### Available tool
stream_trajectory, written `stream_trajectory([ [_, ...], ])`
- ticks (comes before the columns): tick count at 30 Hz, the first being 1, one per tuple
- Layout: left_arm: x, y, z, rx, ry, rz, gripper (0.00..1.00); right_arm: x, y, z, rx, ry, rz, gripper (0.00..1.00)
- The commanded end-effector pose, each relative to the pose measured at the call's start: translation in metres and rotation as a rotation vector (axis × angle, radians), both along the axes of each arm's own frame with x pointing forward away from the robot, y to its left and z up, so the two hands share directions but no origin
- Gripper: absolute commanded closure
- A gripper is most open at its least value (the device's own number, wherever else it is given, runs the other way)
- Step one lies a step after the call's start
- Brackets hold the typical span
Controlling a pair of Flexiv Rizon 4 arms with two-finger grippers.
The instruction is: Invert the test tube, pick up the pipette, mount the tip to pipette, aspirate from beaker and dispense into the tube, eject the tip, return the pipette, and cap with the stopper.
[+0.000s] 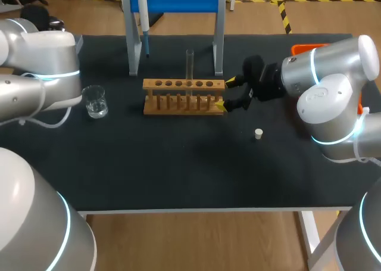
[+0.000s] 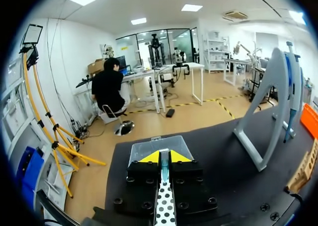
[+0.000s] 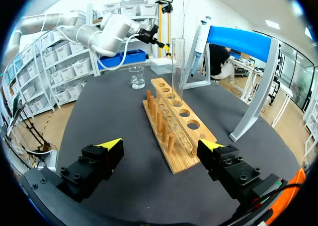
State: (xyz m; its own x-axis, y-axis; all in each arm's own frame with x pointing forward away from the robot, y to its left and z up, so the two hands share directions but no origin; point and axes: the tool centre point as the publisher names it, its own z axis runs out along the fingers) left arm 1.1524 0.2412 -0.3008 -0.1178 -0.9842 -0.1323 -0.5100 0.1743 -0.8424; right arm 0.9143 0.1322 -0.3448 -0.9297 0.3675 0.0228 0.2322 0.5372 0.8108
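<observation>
The yellow-tipped right gripper [image 3: 161, 145] is spread wide about the near end of the light wooden rack [image 3: 175, 136] and is clamped on nothing. It is best lifted straight clear, so that the clear glass test tube [image 3: 178, 62], upright in a hole farther ahead, is not jarred. The arm is held low and level; far beyond, the left gripper [image 2: 164, 157] is seen with its fingers together.

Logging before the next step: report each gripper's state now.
Left gripper: closed, fingers together, holding a thin object.
Right gripper: open, fingers spread either side of the brown wooden tube rack's end, empty.
</observation>
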Motion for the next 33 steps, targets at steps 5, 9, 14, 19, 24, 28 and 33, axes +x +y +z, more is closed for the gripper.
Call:
stream_trajectory([
  [5,-0.009,-0.004,0.023,0.014,-0.038,-0.003,1.0,-0.001,-0.001,0.0,0.001,0.0,0.001,0.0],
  [9,-0.023,-0.019,0.052,0.01,-0.07,-0.125,1.0,-0.001,-0.001,0.0,0.001,0.0,0.001,0.0],
  [14,-0.036,-0.031,0.067,0.009,-0.077,-0.222,1.0,-0.001,-0.001,0.0,0.001,0.0,0.001,0.0],
  [19,-0.036,-0.031,0.067,0.009,-0.077,-0.222,1.0,-0.001,-0.001,0.0,0.001,0.0,0.001,0.0],
  [24,-0.036,-0.031,0.067,0.009,-0.077,-0.222,1.0,-0.001,-0.001,0.0,0.001,0.0,0.001,0.0],
  [28,-0.036,-0.031,0.067,0.009,-0.077,-0.222,1.0,-0.001,-0.001,0.0,0.001,0.0,0.001,0.0],
  [33,-0.036,-0.031,0.067,0.009,-0.077,-0.222,1.0,-0.001,-0.001,0.0,0.001,0.0,0.001,0.0],
])
